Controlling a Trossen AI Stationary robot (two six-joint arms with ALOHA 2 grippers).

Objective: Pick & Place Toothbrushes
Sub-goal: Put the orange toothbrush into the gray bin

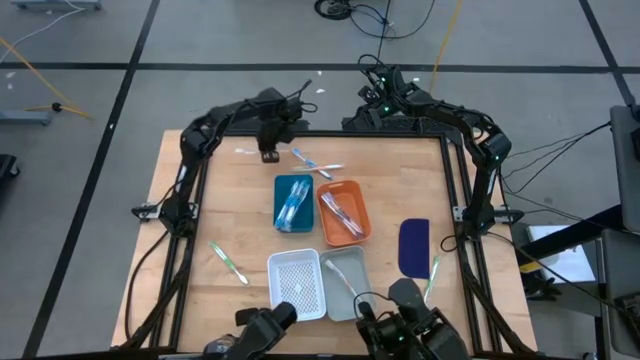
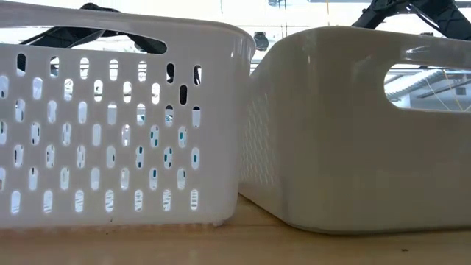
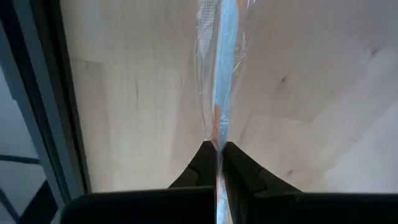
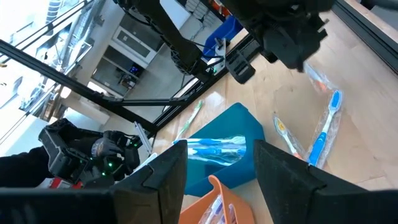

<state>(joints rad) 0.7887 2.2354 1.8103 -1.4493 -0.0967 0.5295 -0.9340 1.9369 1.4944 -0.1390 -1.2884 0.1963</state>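
Observation:
My left gripper (image 1: 268, 152) is at the table's far edge, pointing steeply down, shut on a clear-wrapped blue and orange toothbrush (image 3: 221, 68). My right gripper (image 4: 221, 174) waits open and about level above the far edge (image 1: 378, 105), with nothing between its fingers. One blue and one pale toothbrush lie crossed on the table by the far edge. One green toothbrush (image 1: 228, 262) lies at the left and another (image 1: 432, 275) at the right. More toothbrushes lie in the blue tray (image 1: 293, 202), the orange tray (image 1: 344, 213) and the pale tray (image 1: 346, 283). My left gripper pinches the wrapped toothbrush between its two fingertips (image 3: 239, 163), at a place along its shaft (image 3: 217, 134). The fingers come from above, pointing steeply down. The toothbrush's long part sticks out past them over the wood. Whether it touches the table, I cannot tell.
A white perforated tray (image 1: 297, 284) stands beside the pale tray at the near edge; the two fill the low view (image 2: 118, 125) (image 2: 353, 125). A dark blue flat oblong piece (image 1: 413, 246) lies at the right. A black frame (image 1: 455, 190) borders the table.

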